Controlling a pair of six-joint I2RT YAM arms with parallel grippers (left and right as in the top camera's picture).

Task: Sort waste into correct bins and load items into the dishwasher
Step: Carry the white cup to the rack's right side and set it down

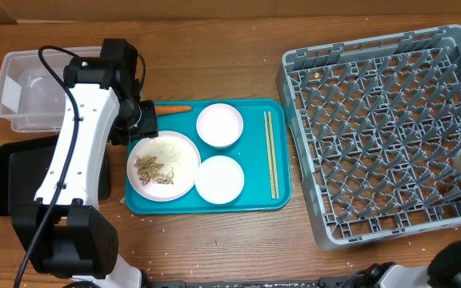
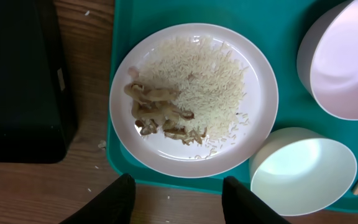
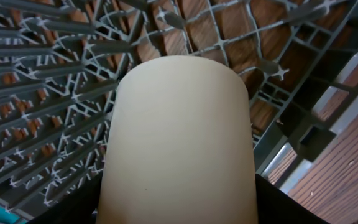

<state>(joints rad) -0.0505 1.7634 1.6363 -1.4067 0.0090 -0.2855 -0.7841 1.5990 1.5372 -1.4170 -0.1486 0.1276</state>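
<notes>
– Wood desk (image 1: 214, 64) seen from above: what lies where?
– Tub (image 1: 22, 92) upper left, black tray (image 1: 14, 172) under it, teal tray (image 1: 254, 200) at centre, rack (image 1: 390, 128) filling the right. On the teal tray are the plate (image 1: 178, 182) with scraps (image 1: 152, 170), two bowls (image 1: 219, 126) and chopsticks (image 1: 270, 154). The carrot (image 1: 172, 109) sits at that tray's upper left edge; on it or off it, I cannot tell. The left arm (image 1: 78, 152) covers part of the black tray.
– And the left wrist view?
– The left gripper (image 2: 176, 202) is released and empty, at the bottom of the frame just off the plate's rim. Loose rice (image 2: 204, 68) spreads over the plate.
– The risk?
– If the plate is gripped by its rim and lifted, it could tilt and shed rice over the teal tray and desk. A bowl touches or nearly touches the plate at lower right and may get nudged.
– Right wrist view?
– The right gripper (image 3: 179, 214) is grasping the cup (image 3: 179, 143) over the rack's grid, with the rack wall close at the right of the frame.
– What could go wrong there?
– Let go on a peg, the cup could lean or topple, and the wall crowds any shift rightward.
</notes>
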